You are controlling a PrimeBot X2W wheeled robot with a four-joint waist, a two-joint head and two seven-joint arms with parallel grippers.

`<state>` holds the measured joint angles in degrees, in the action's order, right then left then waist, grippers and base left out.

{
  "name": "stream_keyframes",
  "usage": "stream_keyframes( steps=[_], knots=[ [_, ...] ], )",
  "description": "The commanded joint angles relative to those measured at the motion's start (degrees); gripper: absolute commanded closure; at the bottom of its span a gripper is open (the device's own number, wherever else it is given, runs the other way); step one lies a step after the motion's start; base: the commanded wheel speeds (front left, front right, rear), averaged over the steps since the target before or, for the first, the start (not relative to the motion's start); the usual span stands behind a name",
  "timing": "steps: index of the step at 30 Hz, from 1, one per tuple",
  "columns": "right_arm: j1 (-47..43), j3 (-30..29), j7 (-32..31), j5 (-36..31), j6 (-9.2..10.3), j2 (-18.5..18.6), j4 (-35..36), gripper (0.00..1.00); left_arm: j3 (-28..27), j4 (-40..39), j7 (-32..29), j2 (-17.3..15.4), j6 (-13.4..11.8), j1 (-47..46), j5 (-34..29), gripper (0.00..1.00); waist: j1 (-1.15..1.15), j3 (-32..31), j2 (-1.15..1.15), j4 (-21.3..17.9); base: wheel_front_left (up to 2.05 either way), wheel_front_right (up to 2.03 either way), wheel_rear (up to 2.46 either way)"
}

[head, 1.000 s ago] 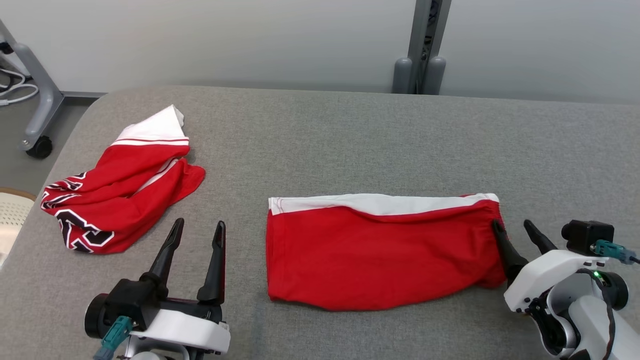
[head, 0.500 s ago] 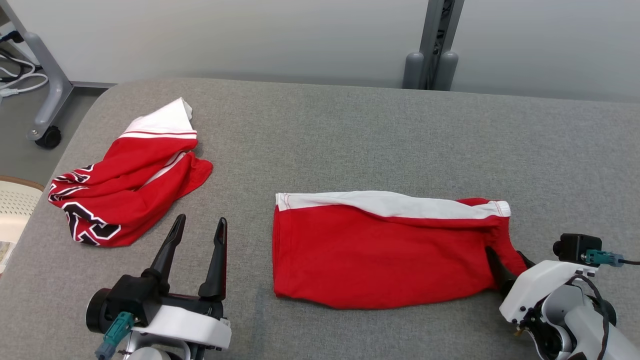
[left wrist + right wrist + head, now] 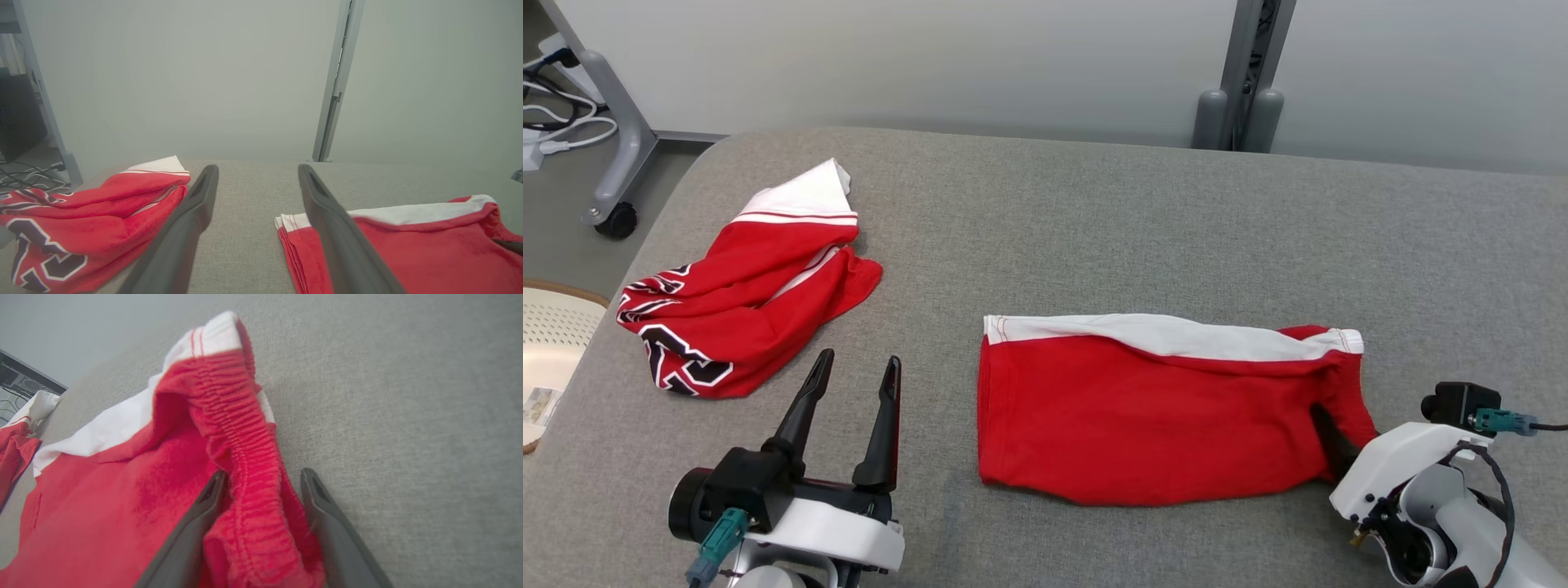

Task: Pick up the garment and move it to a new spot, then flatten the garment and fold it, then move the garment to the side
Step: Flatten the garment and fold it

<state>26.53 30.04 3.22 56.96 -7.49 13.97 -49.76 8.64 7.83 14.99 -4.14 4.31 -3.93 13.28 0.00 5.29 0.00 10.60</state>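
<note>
A red fabric garment with a white band [image 3: 1152, 416], apparently already flattened and folded into a neat oblong, lies mid-way across a grey cloth-covered table [image 3: 1094, 212]; only the final step, moving it aside, looks left; the right gripper [image 3: 264, 475] straddles the ribbed red elastic waistband [image 3: 241, 428] at the garment's right end, though whether it pinches yet cannot be told; the left gripper [image 3: 860, 358] hovers spread and empty between this and a crumpled red, white and black garment [image 3: 743, 318]

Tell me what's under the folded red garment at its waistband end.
Grey table surrounds the folded garment. The right gripper, open, straddles its elastic waistband. Anything beneath the cloth itself is covered.
</note>
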Motion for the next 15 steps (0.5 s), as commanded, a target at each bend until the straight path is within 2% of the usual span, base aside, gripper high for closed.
stream_keyframes(
  steps=[1,2,7,8,15],
  knots=[
    [0.08,0.53,0.29,0.6,-0.02,-0.23,-0.73,0.94,-0.13,0.05,0.2,0.04,0.3,-0.64,-0.26,0.0,0.0,-0.08,0.0,0.01,0.0,0.0,0.0],
    [0.29,0.9,0.69,0.83,-0.02,-0.18,-0.75,1.0,-0.18,0.09,0.2,0.1,0.33,-0.59,-0.32,0.0,0.0,-0.14,0.0,0.01,0.0,0.0,0.0],
    [0.87,1.94,3.21,2.31,-0.02,0.75,-0.78,1.0,-0.46,0.09,0.2,0.26,0.26,-0.14,-0.35,0.0,0.0,-0.52,0.0,-0.38,0.0,0.0,0.0],
    [1.03,2.74,5.57,2.95,-0.01,2.34,-0.08,1.0,-0.58,-0.28,0.2,0.36,0.19,0.32,-0.14,0.0,0.0,-0.61,0.0,-1.3,0.0,0.0,0.0],
    [0.97,3.88,8.63,2.33,-0.01,6.43,0.63,1.0,-0.56,-0.16,0.2,0.61,0.31,0.8,0.17,0.0,0.0,-1.43,0.0,-3.38,0.0,0.0,0.0]
  ],
)
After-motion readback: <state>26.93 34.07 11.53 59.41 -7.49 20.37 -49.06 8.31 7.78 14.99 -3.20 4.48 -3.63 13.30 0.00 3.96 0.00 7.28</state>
